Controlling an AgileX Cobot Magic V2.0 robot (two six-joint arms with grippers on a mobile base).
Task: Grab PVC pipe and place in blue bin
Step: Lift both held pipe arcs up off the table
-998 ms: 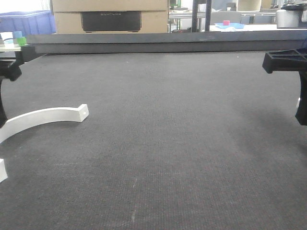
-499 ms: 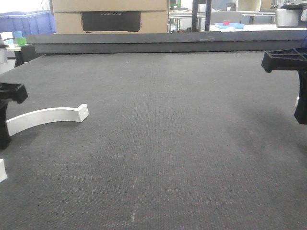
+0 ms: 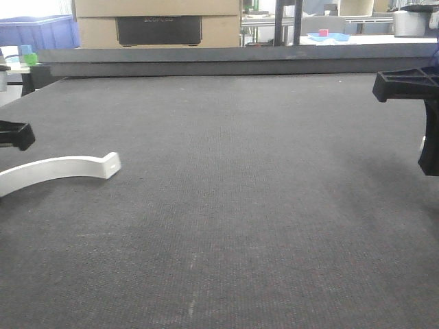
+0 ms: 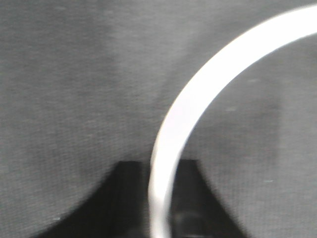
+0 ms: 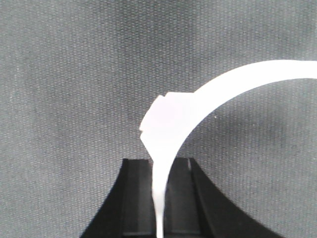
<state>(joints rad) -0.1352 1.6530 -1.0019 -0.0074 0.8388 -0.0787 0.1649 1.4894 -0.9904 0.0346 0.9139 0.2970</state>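
Observation:
A white curved PVC pipe [image 3: 62,168] lies low over the dark mat at the left of the front view, its square end pointing right. My left gripper [image 3: 15,134] shows at the left edge just above it. In the left wrist view, my left gripper [image 4: 159,208] is shut on this pipe [image 4: 208,84], which arcs up and to the right, blurred. My right gripper [image 3: 429,147] is at the right edge. In the right wrist view it [image 5: 159,198] is shut on a second white curved pipe [image 5: 173,119]. A blue bin [image 3: 38,31] stands far back left.
A dark raised edge [image 3: 226,65] borders the far side of the mat. A cardboard box [image 3: 158,24] stands behind it, beside the blue bin. Small coloured blocks [image 3: 27,55] sit at the far left corner. The dark mat [image 3: 240,219] spreads across the middle.
My left gripper dropped from the far-left edge towards the pipe. The pipe's free end has slid slightly left and sits flatter. A white piece at the lower left has left the view. The right gripper barely moved.

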